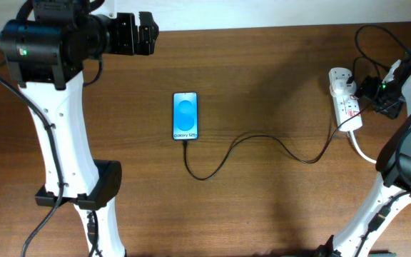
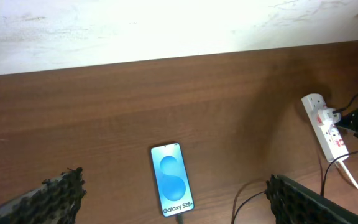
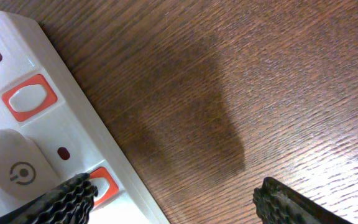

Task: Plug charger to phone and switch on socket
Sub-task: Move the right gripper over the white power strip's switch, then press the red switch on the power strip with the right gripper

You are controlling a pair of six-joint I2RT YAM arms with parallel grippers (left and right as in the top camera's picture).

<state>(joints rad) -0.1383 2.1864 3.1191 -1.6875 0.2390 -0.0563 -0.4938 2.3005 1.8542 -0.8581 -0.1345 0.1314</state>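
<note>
The phone (image 1: 185, 116) lies face up mid-table, blue screen lit, also in the left wrist view (image 2: 172, 187). The thin black charger cable (image 1: 262, 143) is plugged into its near end and loops right to a white adapter on the socket (image 1: 347, 100), a white power strip at the far right, also seen in the left wrist view (image 2: 329, 127). My right gripper (image 3: 173, 199) is open over the socket (image 3: 36, 124); its left finger tip rests on an orange-framed switch (image 3: 104, 183). My left gripper (image 2: 173, 208) is open, high above the phone.
The socket's thick white cord (image 1: 362, 151) runs toward the right arm's base. Black robot cables (image 1: 373, 43) loop behind the socket. A second orange-framed switch (image 3: 28, 96) and the white adapter (image 3: 14, 174) sit on the strip.
</note>
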